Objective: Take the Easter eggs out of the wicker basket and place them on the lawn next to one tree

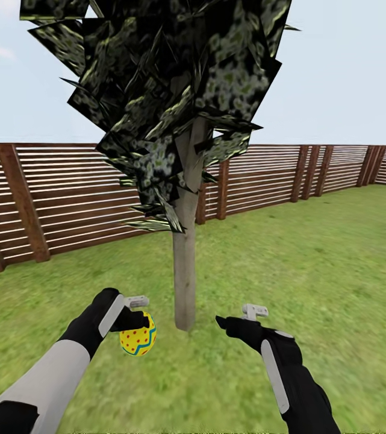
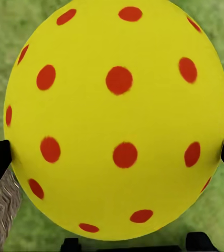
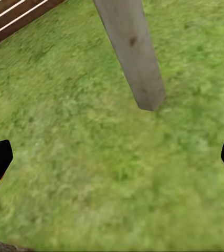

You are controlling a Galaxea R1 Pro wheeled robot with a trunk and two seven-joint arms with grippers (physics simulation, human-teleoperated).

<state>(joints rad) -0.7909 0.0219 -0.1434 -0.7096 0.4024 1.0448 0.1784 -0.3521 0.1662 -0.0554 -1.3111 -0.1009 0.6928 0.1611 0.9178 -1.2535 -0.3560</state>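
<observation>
My left jaws [image 1: 137, 318] are closed on one Easter egg [image 1: 138, 341], the yellow one with red dots, and I hold it low in the lower left of the frame, just beside the tree [image 1: 185, 283]. I judge it is held so because it must go down on the lawn [image 1: 313, 271] near this trunk. My right jaws [image 1: 236, 317] stand open and empty over the grass at lower centre. The egg is smooth and matte, with a blue zigzag band. The trunk is straight, pale and rough; the foliage is dark and angular. Behind stands a slatted wooden fence [image 1: 66, 199].
</observation>
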